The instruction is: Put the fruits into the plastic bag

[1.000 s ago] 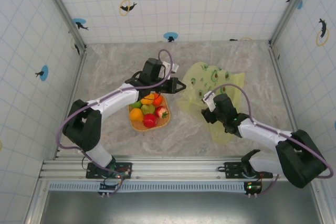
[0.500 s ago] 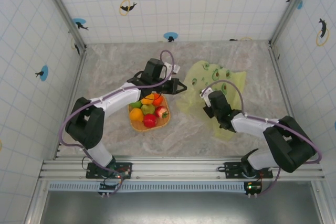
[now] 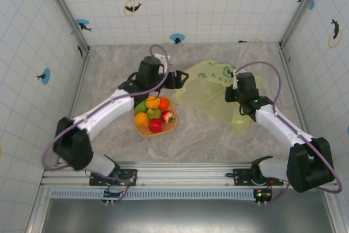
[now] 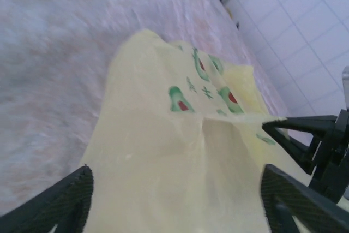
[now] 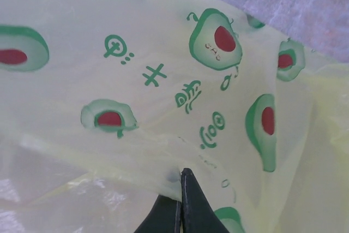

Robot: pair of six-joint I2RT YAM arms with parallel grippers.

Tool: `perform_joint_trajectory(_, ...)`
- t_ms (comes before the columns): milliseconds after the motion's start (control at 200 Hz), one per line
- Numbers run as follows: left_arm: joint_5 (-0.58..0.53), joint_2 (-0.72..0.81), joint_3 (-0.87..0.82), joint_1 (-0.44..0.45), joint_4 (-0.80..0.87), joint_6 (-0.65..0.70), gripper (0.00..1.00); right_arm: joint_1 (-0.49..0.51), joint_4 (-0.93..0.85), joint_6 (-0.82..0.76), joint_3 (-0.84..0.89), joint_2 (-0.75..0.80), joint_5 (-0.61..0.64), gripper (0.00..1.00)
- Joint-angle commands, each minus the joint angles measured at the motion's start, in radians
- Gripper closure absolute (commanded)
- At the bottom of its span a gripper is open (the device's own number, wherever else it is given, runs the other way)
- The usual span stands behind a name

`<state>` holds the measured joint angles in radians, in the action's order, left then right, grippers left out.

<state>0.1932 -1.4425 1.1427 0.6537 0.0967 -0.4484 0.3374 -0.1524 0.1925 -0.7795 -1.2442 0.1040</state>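
– Marbled tabletop (image 3: 109,75) inside tiled walls (image 3: 191,9), from above: where are the fruits (image 3: 154,114)?
– Piled together on the orange plate (image 3: 169,128). The plastic bag (image 3: 210,94) spreads at the plate's 2 o'clock; the left gripper (image 3: 180,79) sits between them, at the bag's 9 o'clock edge.
– Left wrist view?
– Its fingers stand wide apart, bag sheet just ahead; at 3 o'clock the right gripper (image 4: 268,126) pinches a bag edge.
– Right wrist?
– Fingers together at 6 o'clock, clamped on the avocado-printed plastic.
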Motion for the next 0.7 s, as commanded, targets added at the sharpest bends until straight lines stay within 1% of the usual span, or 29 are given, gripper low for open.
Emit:
perform_joint_trajectory(0, -0.254, 0.108, -0.081, 0.106, -0.001, 0.033, 0.10, -0.028, -0.109, 0.138, -0.073, 0.002, -0.148, 1.00)
perform_joint_trajectory(75, -0.387, 0.124, -0.099, 0.182, 0.023, 0.064, 0.05, -0.036, -0.134, 0.153, -0.113, -0.017, -0.175, 1.00)
perform_joint_trajectory(160, -0.461, 0.101, -0.101, 0.214, 0.058, 0.084, 0.02, -0.037, -0.150, 0.159, -0.144, -0.033, -0.190, 1.00)
perform_joint_trajectory(255, -0.487, 0.055, -0.080, 0.215, 0.093, 0.116, 0.02, -0.040, -0.159, 0.158, -0.166, -0.037, -0.197, 1.00)
perform_joint_trajectory(385, -0.574, -0.015, -0.052, 0.215, 0.095, 0.170, 0.03, -0.045, -0.167, 0.148, -0.183, -0.035, -0.205, 1.00)
perform_joint_trajectory(405, -0.583, -0.028, -0.044, 0.214, 0.093, 0.210, 0.02, -0.045, -0.171, 0.143, -0.186, -0.035, -0.207, 1.00)
perform_joint_trajectory(505, -0.586, -0.093, -0.012, 0.213, 0.044, 0.283, 0.03, -0.048, -0.187, 0.117, -0.197, -0.028, -0.215, 1.00)
perform_joint_trajectory(566, -0.598, -0.141, 0.018, 0.206, 0.029, 0.303, 0.06, -0.049, -0.195, 0.089, -0.200, -0.018, -0.219, 1.00)
perform_joint_trajectory(611, -0.596, -0.178, 0.046, 0.196, 0.029, 0.310, 0.10, -0.051, -0.201, 0.072, -0.202, -0.007, -0.219, 1.00)
perform_joint_trajectory(651, -0.587, -0.204, 0.069, 0.184, 0.029, 0.310, 0.16, -0.055, -0.208, 0.046, -0.205, 0.002, -0.222, 1.00)
perform_joint_trajectory(696, -0.547, -0.225, 0.082, 0.170, 0.020, 0.307, 0.25, -0.057, -0.211, 0.022, -0.203, 0.014, -0.220, 1.00)
